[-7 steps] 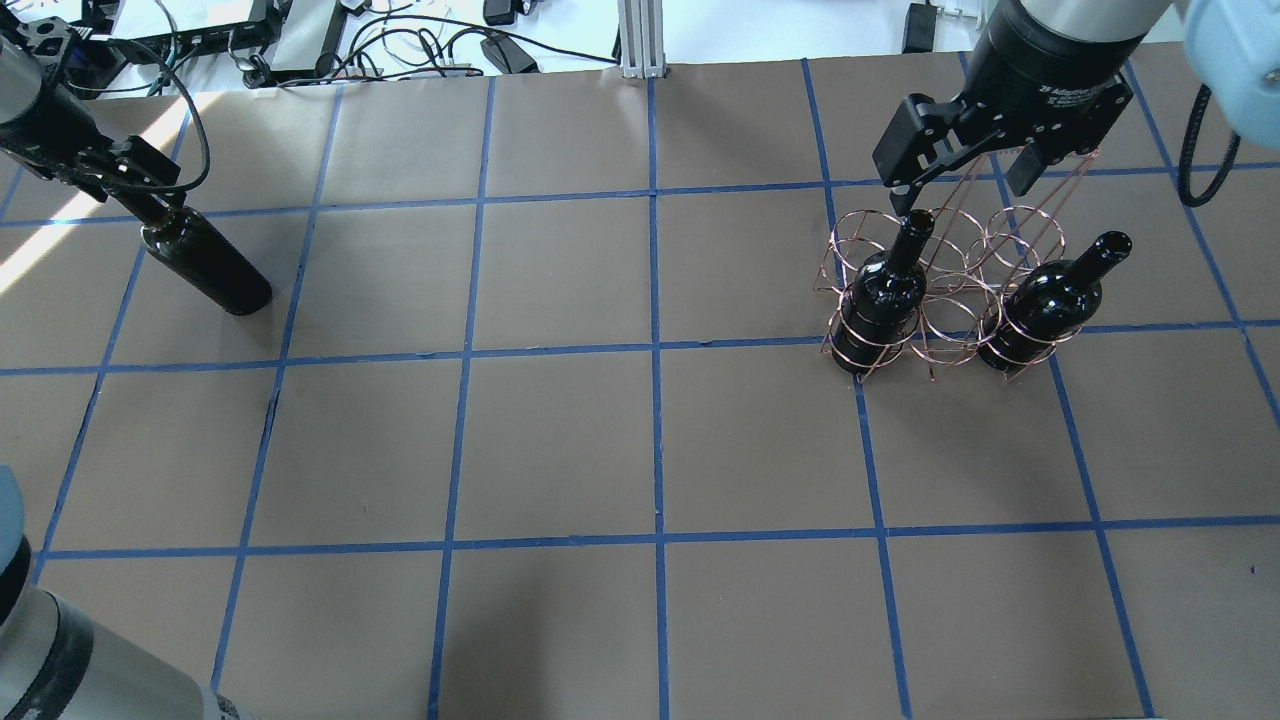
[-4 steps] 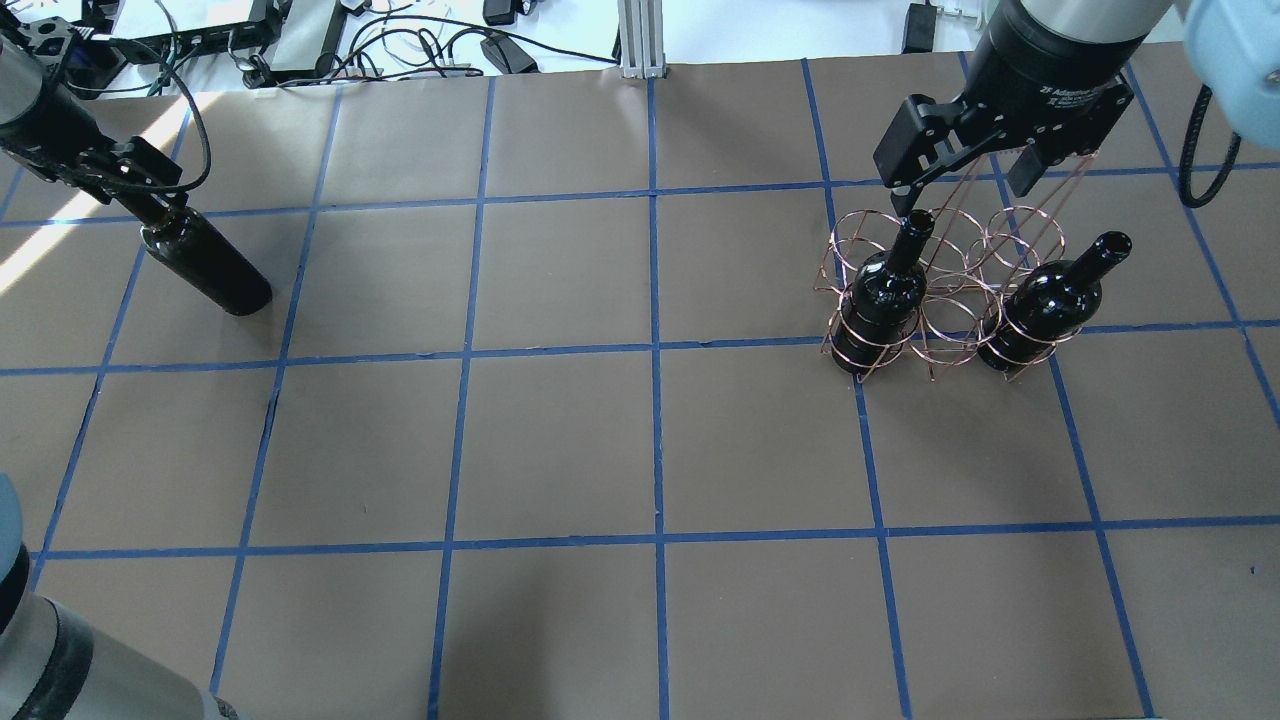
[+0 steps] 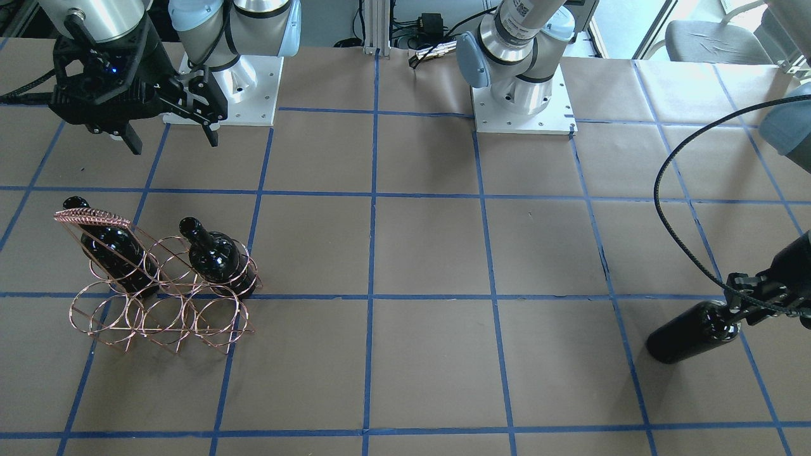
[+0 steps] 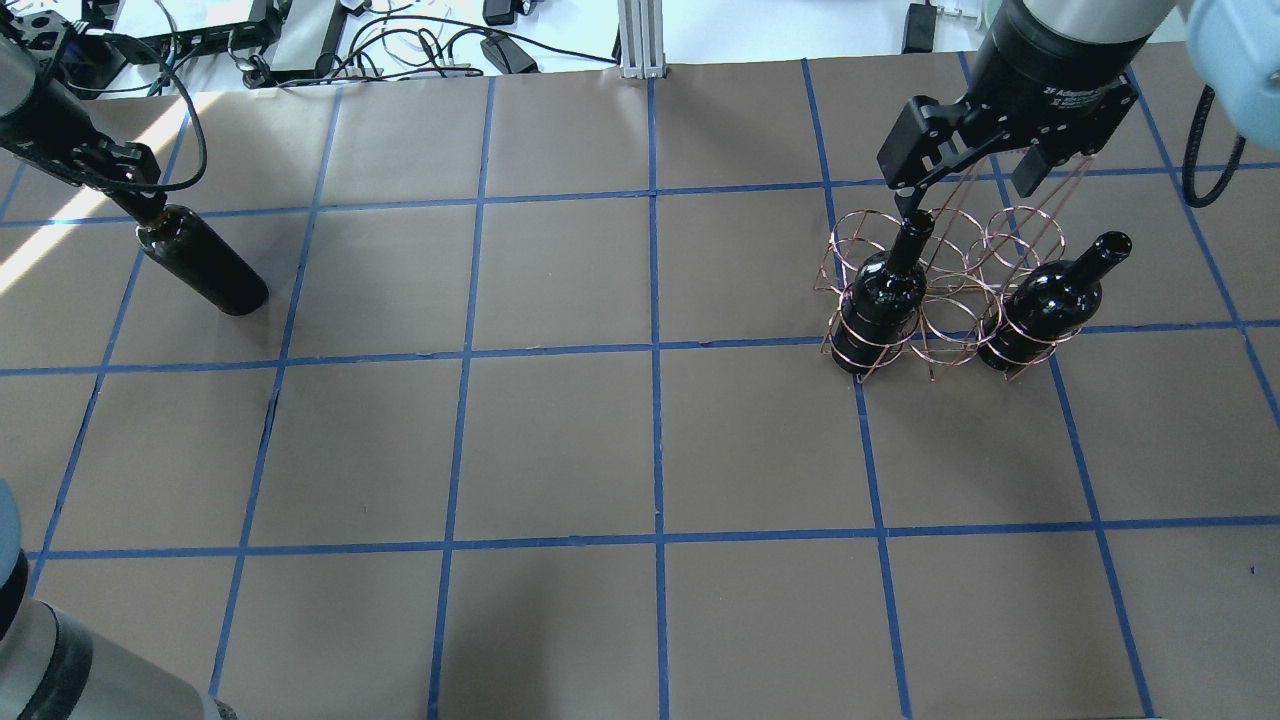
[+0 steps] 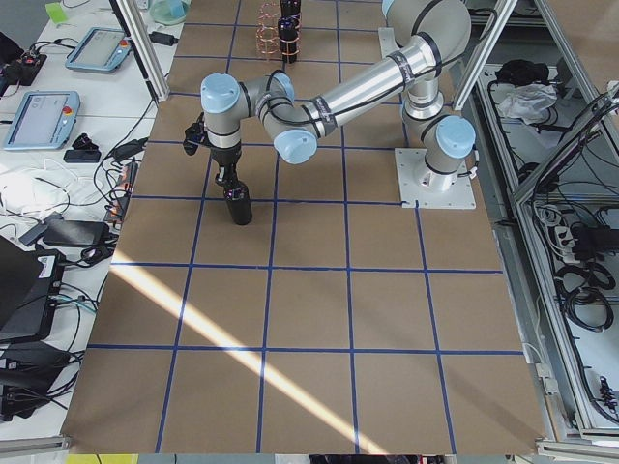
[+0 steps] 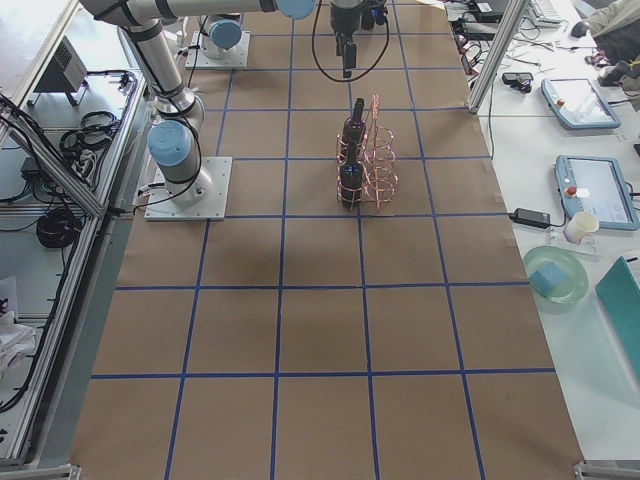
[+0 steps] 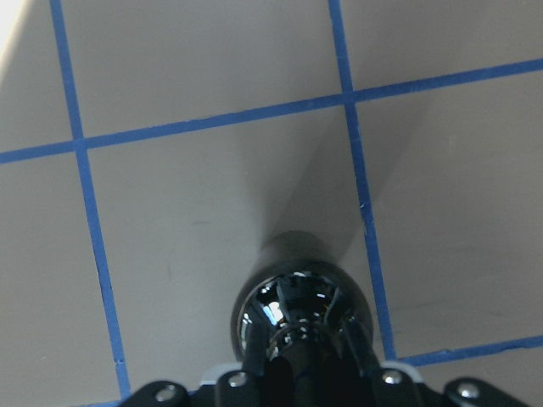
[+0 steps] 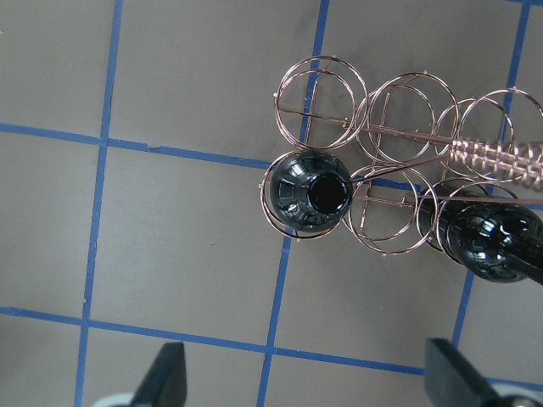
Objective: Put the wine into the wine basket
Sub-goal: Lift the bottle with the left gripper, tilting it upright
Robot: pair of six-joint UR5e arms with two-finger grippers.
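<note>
The copper wire wine basket stands at the right, with its coiled handle on top. Two black wine bottles stand upright in its end rings; the middle rings are empty. My right gripper hangs open and empty above the basket; its wrist view shows the basket and both bottles below. My left gripper at the far left is shut on the neck of the third wine bottle, which also shows in the front view. I cannot tell whether its base touches the paper.
The table is brown paper with a blue tape grid. Cables and devices and an aluminium post line the far edge. Both arm bases sit on the robot's side.
My left gripper and the bottle's neck have shifted slightly left and away. My right gripper stays open above the basket, nearly still.
</note>
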